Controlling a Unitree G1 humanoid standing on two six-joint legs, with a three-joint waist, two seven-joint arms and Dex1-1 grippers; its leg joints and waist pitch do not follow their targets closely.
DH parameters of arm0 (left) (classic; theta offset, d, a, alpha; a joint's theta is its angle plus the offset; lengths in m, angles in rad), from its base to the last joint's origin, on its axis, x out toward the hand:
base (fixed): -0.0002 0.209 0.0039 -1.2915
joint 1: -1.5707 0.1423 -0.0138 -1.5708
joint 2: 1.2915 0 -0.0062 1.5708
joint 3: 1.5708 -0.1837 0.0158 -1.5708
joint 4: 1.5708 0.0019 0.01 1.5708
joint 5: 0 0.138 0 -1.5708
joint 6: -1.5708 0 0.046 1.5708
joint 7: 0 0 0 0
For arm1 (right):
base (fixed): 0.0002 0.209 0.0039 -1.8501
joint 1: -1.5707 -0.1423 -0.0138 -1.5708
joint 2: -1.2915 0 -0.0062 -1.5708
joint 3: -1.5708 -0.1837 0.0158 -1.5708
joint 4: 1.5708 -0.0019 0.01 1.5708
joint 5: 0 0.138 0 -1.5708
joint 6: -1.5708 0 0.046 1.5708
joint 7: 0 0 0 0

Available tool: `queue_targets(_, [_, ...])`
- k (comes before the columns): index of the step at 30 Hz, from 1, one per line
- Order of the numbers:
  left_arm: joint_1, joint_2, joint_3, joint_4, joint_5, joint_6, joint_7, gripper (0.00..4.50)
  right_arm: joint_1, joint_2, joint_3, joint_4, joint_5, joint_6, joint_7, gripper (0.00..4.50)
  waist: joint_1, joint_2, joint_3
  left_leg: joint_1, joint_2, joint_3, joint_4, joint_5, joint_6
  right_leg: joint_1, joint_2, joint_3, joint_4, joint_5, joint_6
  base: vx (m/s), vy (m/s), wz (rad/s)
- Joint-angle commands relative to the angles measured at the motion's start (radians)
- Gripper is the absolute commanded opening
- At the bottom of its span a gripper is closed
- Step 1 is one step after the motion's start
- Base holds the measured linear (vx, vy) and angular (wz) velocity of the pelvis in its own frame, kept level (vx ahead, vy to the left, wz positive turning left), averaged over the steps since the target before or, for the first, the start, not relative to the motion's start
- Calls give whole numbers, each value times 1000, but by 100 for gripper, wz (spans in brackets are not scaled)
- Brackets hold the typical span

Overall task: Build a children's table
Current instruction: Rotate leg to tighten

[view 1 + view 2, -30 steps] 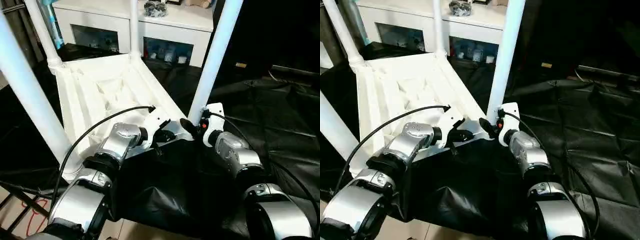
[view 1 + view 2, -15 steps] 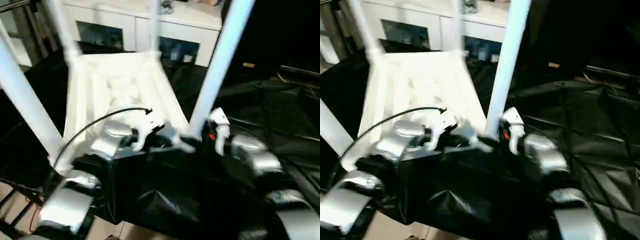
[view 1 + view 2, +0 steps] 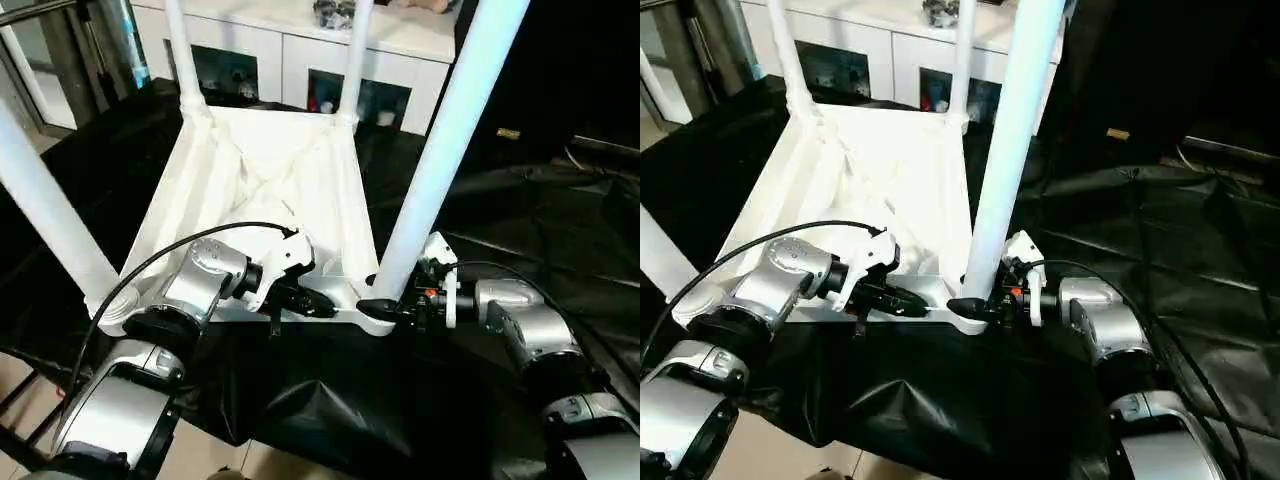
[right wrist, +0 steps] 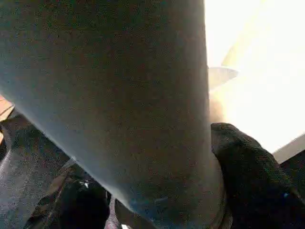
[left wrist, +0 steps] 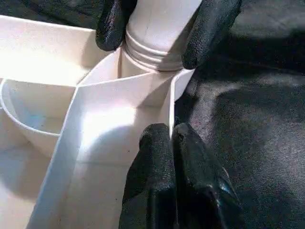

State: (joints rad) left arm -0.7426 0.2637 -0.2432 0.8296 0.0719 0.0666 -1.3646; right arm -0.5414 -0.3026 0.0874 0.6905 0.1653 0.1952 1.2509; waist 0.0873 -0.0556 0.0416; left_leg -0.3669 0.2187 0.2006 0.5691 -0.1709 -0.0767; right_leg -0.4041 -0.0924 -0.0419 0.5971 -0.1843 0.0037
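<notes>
Both tools gripping the upturned children's table at its near corner

The children's table (image 3: 260, 190) lies upside down on black sheeting (image 3: 540, 220), ribbed underside up, all four legs standing in the corner sockets. The left tool (image 3: 318, 300) has its two black fingers (image 5: 162, 176) pressed together on the thin rim wall just beside the near-right corner socket (image 3: 375, 318). Across from it, the right tool (image 3: 385, 308) is closed around the ridged base of the near-right leg (image 3: 440, 150), one finger on each side of the tube where it enters that socket. The near-left leg (image 3: 50, 220) rises beyond the left tool's forearm; the two far legs stand ahead of both tools, in front of a white cabinet (image 3: 300, 50) with glass doors
</notes>
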Motion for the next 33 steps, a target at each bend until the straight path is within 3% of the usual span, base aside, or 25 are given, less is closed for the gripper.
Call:
queue_targets(1, [-15,-56,-1,12,-8,7,101,0,8,44,37,10,7,34,-13,272,0,7,-57,17,19,1,-59,-195,42,44,-39,25,-52,-79,-271,0,0,0])
queue_targets(4, [-31,-72,17,35,1,15,176,0,-4,63,16,42,-10,11,-97,271,-3,6,-54,19,18,-1,-63,-245,17,39,-43,27,-62,-168,-253,0,0,0])
queue_targets(5, [-47,-95,29,56,17,38,274,0,-41,98,-17,128,-47,-1,-292,270,-6,7,-54,20,19,-4,-65,-256,2,37,-46,29,-65,-206,-239,0,0,0])
queue_targets(6, [-51,-106,33,62,20,47,304,0,-55,113,-30,161,-60,2,-367,270,-12,8,-51,22,17,-4,-66,-277,-6,31,-45,29,-68,-234,-237,0,0,0])
queue_targets(7, [-51,-106,33,62,20,47,304,0,-55,113,-30,161,-60,2,-367,266,-22,4,-49,17,13,-11,-70,-307,-26,36,-46,26,-74,-317,-210,0,0,0])
queue_targets(8, [-58,-137,50,74,17,64,377,0,-75,148,-55,210,-63,11,-483,266,-26,7,-52,19,12,-13,-70,-316,-30,35,-47,26,-80,-356,-187,0,0,0])
queue_targets(10, [-60,-148,55,78,15,69,400,0,-81,161,-65,223,-58,14,-514,264,-36,5,-50,16,10,-14,-69,-324,-25,34,-45,26,-84,-369,-179,0,0,0])
queue_targets(13, [-71,-204,75,97,15,75,536,0,-120,227,-123,287,-34,33,-709,262,-47,7,-51,15,9,-13,-70,-316,-16,30,-41,27,-84,-346,-182,0,0,0])
queue_targets(15, [-69,-226,71,95,13,77,552,0,-133,249,-130,315,-44,0,-773,262,-48,9,-52,18,10,-11,-68,-317,-14,29,-40,27,-85,-336,-186,0,0,0])
queue_targets(16, [-69,-230,69,94,13,76,552,0,-134,253,-125,317,-49,-14,-769,262,-51,10,-52,13,9,-12,-69,-318,-10,32,-39,25,-83,-321,-187,0,0,0])
queue_targets(19, [-70,-238,69,93,14,73,547,0,-148,266,-131,339,-44,-42,-749,332,-50,11,-53,14,9,-11,-68,-318,3,32,-38,26,-83,-301,-191,0,0,0])
queue_targets(22, [-67,-228,65,83,7,64,505,0,-155,261,-135,332,-38,-43,-699,347,-51,16,-53,13,9,-11,-68,-315,11,33,-38,26,-82,-285,-196,0,0,0])
queue_targets(27, [-52,-195,50,59,-6,40,412,0,-139,218,-83,290,-51,-77,-556,367,-52,16,-56,10,10,-10,-67,-297,23,37,-37,25,-77,-232,-214,0,0,0])
queue_targets(28, [-43,-169,39,40,-14,37,342,0,-108,177,-49,224,-34,-73,-408,367,-51,17,-55,12,10,-9,-66,-298,27,37,-38,26,-78,-229,-218,0,0,0])
queue_targets(30, [-37,-145,29,29,-17,23,283,0,-79,144,-27,160,-11,-49,-292,367,-45,9,-57,8,11,-7,-62,-263,51,43,-38,27,-71,-168,-231,0,0,0])
queue_targets(33, [-26,-116,25,11,-27,6,212,0,-48,107,2,99,1,-22,-186,367,-34,16,-60,9,16,-3,-57,-172,85,50,-34,21,-53,-32,-279,0,0,0])
